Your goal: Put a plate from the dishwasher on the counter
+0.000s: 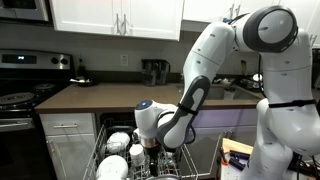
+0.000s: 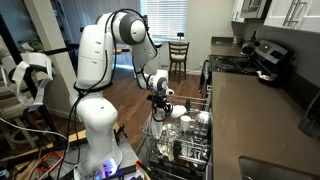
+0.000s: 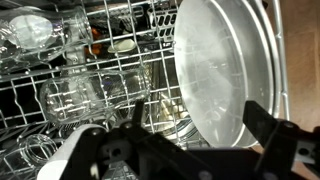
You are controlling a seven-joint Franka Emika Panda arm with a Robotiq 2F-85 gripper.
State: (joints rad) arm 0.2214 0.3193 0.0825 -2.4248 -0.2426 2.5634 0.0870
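The white plate (image 3: 222, 70) stands on edge in the dishwasher's wire rack (image 3: 90, 100), filling the right half of the wrist view. My gripper (image 3: 200, 128) is open, with one dark finger on each side of the plate's lower part; I cannot tell if they touch it. In both exterior views the gripper (image 1: 152, 150) (image 2: 163, 102) points down into the pulled-out dishwasher rack (image 1: 118, 160) (image 2: 188, 140), among white dishes and glasses. The dark brown counter (image 1: 105, 96) (image 2: 262, 120) runs above the dishwasher.
Glasses (image 3: 60, 95) and bowls fill the rack to the left of the plate. A black stove (image 1: 18, 100) (image 2: 236, 62) stands beside the counter. A dark appliance (image 1: 155, 72) stands at the counter's back. A wooden chair (image 2: 178, 54) stands across the room.
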